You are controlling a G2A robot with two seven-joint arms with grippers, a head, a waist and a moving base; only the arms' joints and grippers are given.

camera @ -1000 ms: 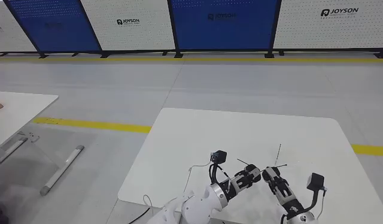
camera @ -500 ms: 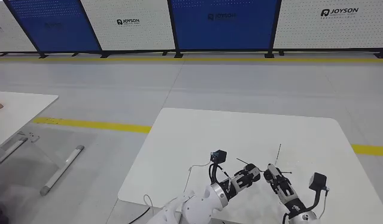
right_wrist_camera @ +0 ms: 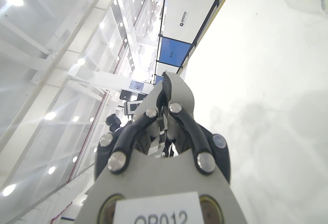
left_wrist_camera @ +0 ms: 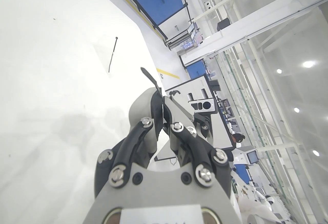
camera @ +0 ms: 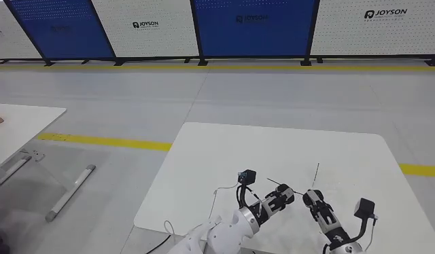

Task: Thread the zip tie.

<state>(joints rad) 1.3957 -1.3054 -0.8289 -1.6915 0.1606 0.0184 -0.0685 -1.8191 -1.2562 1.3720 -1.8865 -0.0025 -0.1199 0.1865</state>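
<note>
Black ribbed zip tie (left_wrist_camera: 149, 78): item in hand. Location: clamped between the closed fingers of the left pincer (left_wrist_camera: 162, 103), with its free end jutting past the fingertips, above the white table (camera: 272, 145).

Right pincer (right_wrist_camera: 166, 88): also closed on a black ribbed strip, close beside the left one. You cannot tell from these views whether this is the other end of the same tie.

Spare zip tie (left_wrist_camera: 112, 53): lying flat on the table ahead of both pincers, apart from them.

Step in hand, as judged: bringing tail to head for threading.

Handling notes:
- Hold both grips firm and short. The strip is thin and will flex or twist if much of it hangs free.
- Square the tail's flat face to the head's slot before you advance, then come in slowly along the strip's own axis.
- Hold both ends lifted off the table so nothing drags.

Risk: at a slight angle the tip may skate past the slot, or the strip may buckle.
</note>
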